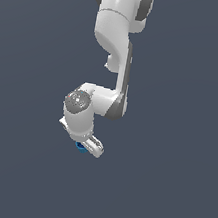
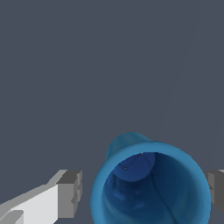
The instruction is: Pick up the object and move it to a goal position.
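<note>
The object is a small blue tapered cup [image 2: 148, 188] with a rimmed mouth, seen from above in the wrist view so that its inside and floor show. It stands between the two fingers of my gripper [image 2: 142, 194]. The grey pad of one finger [image 2: 70, 192] is a clear gap away from the rim, while the other pad [image 2: 216, 190] sits close to the rim. The gripper is open around the cup. In the exterior view only a sliver of the blue cup [image 1: 80, 145] shows beneath the white hand of the gripper [image 1: 92, 146], which hides the remainder.
The white arm [image 1: 116, 36] comes down from the top of the exterior view and bends at the wrist [image 1: 79, 102]. A plain dark grey surface [image 1: 167, 192] fills everything around it.
</note>
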Available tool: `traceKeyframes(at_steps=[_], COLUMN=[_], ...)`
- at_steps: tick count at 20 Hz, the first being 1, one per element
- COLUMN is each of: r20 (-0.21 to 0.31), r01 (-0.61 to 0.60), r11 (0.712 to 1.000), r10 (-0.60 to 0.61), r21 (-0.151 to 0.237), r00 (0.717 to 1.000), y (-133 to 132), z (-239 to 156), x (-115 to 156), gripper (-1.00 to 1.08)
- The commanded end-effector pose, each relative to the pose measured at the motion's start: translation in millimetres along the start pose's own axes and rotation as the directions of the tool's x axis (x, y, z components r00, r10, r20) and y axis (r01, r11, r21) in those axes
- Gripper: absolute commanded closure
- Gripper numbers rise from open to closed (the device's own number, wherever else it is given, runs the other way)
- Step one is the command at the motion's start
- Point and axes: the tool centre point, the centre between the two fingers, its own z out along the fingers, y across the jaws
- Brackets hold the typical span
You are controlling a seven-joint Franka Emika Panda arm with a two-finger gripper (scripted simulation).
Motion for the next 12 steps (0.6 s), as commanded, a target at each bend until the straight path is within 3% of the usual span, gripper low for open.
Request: traceKeyframes(at_steps=[1, 6, 7, 12], r20=[-0.001, -0.001, -0.001, -0.001], r01=[-0.001, -0.001, -0.001, -0.001], r11=[1.0, 1.0, 1.0, 1.0], r10=[0.001, 0.001, 0.001, 0.001], r21=[0.0, 0.0, 0.0, 0.0], r00=[1.0, 1.0, 1.0, 1.0], y=[0.2, -0.4, -0.4, -0.4], z=[9.4, 11.5, 11.5, 11.5], x=[0.2, 1.6, 1.6, 1.6], gripper=[-0.92, -0.92, 1.08, 1.08])
